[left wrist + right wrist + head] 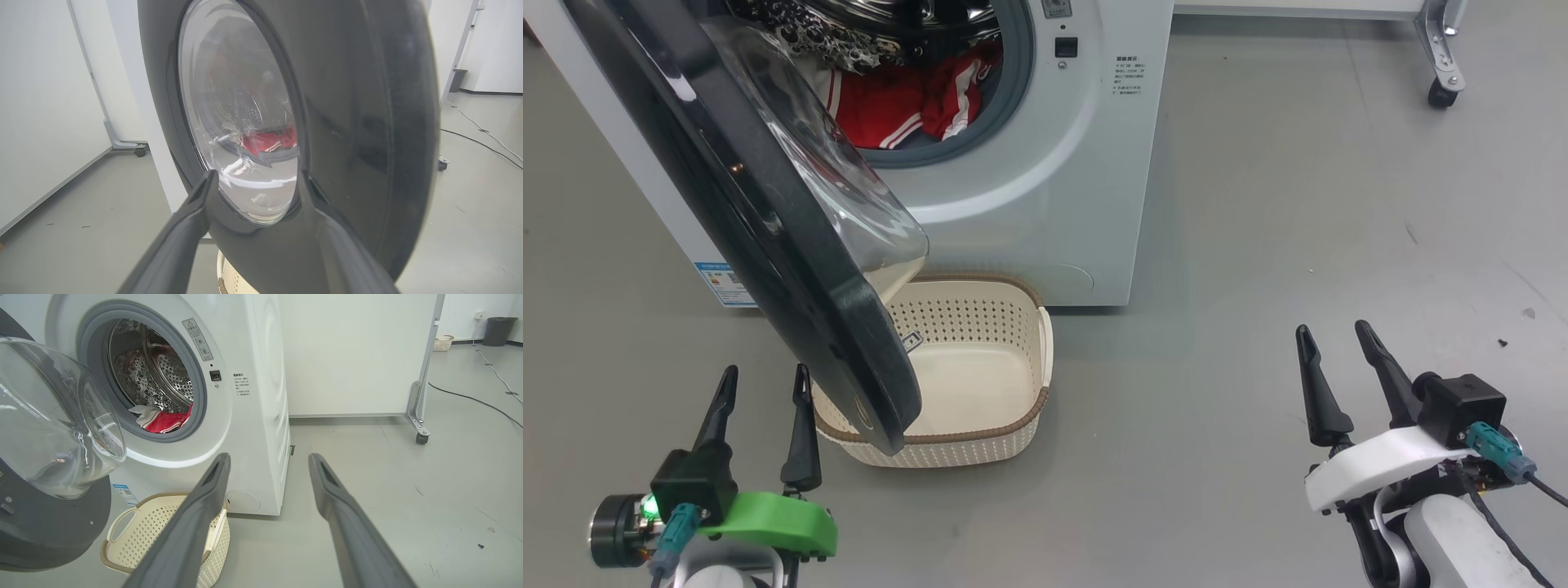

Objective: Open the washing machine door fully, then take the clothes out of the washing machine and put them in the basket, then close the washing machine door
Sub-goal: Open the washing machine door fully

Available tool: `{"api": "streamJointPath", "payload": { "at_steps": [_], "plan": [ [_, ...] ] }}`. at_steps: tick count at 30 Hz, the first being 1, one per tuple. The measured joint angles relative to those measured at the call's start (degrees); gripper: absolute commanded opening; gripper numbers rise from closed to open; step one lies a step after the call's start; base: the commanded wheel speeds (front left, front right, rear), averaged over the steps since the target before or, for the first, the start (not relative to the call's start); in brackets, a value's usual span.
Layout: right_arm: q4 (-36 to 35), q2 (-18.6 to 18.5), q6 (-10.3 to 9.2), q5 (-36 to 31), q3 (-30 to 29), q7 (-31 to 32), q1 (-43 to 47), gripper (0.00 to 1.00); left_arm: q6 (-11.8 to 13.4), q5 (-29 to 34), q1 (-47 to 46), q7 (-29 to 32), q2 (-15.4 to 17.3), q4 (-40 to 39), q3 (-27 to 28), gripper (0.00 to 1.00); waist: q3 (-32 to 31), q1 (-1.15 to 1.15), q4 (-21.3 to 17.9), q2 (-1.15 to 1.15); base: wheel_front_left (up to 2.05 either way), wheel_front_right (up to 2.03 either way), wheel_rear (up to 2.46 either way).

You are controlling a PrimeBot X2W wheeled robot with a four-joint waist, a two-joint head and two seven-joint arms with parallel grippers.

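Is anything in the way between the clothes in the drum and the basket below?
Yes: the partly open washing machine door juts over the basket on its left, glass bowl above the rim. The right part lies open to the clothes.

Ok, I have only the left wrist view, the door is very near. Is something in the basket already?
Observer: No clothes in the part of the basket that I see; the door hides its left end.
Operator: And the right gripper, where is it?
Observer: The right gripper hangs open over bare floor, to the right of the washer, touching nothing.
Operator: How do the clothes lie?
Observer: Red clothes with white stripes lie low at the washer's mouth.
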Motion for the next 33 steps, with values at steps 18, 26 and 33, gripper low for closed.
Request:
{"api": "streamJointPath", "payload": {
  "at_steps": [18, 26, 33],
  "plan": [
    [-0.3, 1.4, 0.90, -2.4, -2.3, 0.0, 1.6, 1.00, -0.5, 0.3, 0.0, 0.0, -0.1, 0.2, 0.1, 1.00, 0.8, 0.00, -0.2, 0.00, 0.00, 0.00, 0.00],
    [-0.3, 1.9, 1.46, -3.0, -3.1, 0.0, 1.7, 1.00, -0.5, 0.3, 0.0, 0.0, -0.2, 0.3, 0.2, 1.00, 1.2, 0.00, -0.1, 0.00, 0.00, 0.00, 0.00],
    [-0.3, 2.7, 1.65, -3.5, -3.7, 0.0, 1.7, 1.00, -0.8, 0.3, 0.0, 0.0, -0.2, 0.4, 0.2, 1.00, 1.4, 0.00, -0.1, 0.00, 0.00, 0.00, 0.00]
  ]
}}
